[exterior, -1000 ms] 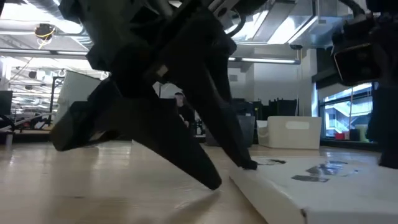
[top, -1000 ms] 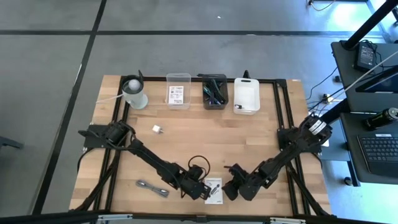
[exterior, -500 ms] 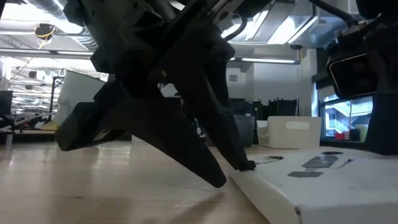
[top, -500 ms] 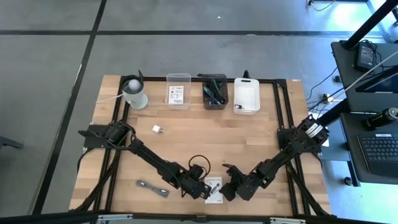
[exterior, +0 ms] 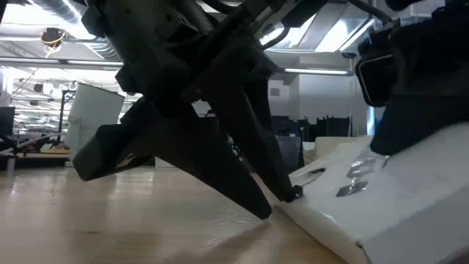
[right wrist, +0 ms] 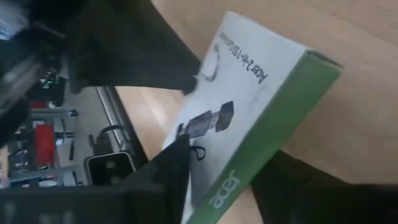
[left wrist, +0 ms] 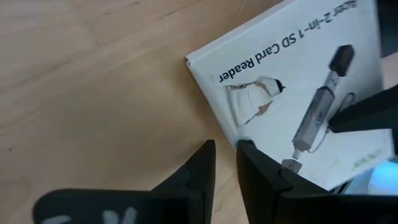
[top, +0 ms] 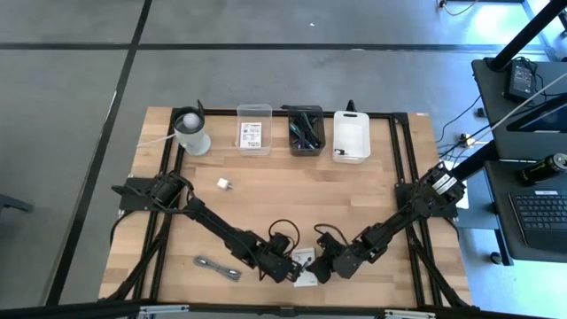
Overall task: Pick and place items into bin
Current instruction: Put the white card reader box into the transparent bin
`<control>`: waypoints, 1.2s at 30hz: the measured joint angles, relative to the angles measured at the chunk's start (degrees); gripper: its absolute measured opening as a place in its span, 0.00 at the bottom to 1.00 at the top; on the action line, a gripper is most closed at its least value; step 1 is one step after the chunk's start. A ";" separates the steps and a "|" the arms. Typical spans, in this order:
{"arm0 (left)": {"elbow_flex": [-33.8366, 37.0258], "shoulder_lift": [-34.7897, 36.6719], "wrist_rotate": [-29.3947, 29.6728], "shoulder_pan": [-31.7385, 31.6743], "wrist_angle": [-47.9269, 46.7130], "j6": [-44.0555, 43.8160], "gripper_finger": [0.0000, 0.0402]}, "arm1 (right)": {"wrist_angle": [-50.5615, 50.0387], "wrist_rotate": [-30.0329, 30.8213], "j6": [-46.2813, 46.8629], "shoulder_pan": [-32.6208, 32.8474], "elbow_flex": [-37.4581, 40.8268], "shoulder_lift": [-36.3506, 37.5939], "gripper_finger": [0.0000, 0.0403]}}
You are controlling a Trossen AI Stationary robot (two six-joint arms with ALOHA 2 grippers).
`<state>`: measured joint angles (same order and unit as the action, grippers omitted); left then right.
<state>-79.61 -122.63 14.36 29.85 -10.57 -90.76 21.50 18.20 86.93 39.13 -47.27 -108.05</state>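
A white card box with black print and a green side sits near the table's near edge, between my two grippers. My left gripper stands at its left edge, fingers a narrow gap apart. My right gripper is closing on its right side. A grey strip lies flat to the left. A black cable loop arches up from the left gripper. A second white card sits in the clear bin. My left gripper comes slanting down from the table's left. One fingertip rests on the box's left edge, near a corner; the other fingertip touches the table beside it. My right gripper has the box's right side between its two fingers, one finger on the printed white face and one past the green side. The box is tilted: its right side is raised and its left edge stays down by the left fingertip.
Along the far edge stand a white cylinder, a clear bin, a black bin holding dark items and a white bin. A small white object lies left of centre. Bare wood lies across the middle.
My right gripper has moved toward the table's left, onto the card box, and is closing on its right side. The box, flat a second ago, now tilts with its right side raised; its left edge has stayed under the left fingertip.
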 joint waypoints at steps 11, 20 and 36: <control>0.04 1.30 -1.76 -0.19 -1.11 6.19 0.15 | 0.72 0.13 -0.03 -0.63 -0.15 0.37 0.08; 0.15 15.13 3.28 -2.78 -17.86 23.54 0.14 | -8.51 0.01 -4.37 -3.42 0.01 7.35 0.08; 17.69 47.18 10.91 -8.06 -22.38 59.72 0.00 | -21.01 -2.64 -27.30 -28.57 -7.37 23.30 0.08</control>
<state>-61.92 -75.45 25.27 21.78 -32.95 -31.04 0.49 15.56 59.63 10.56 -54.64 -84.75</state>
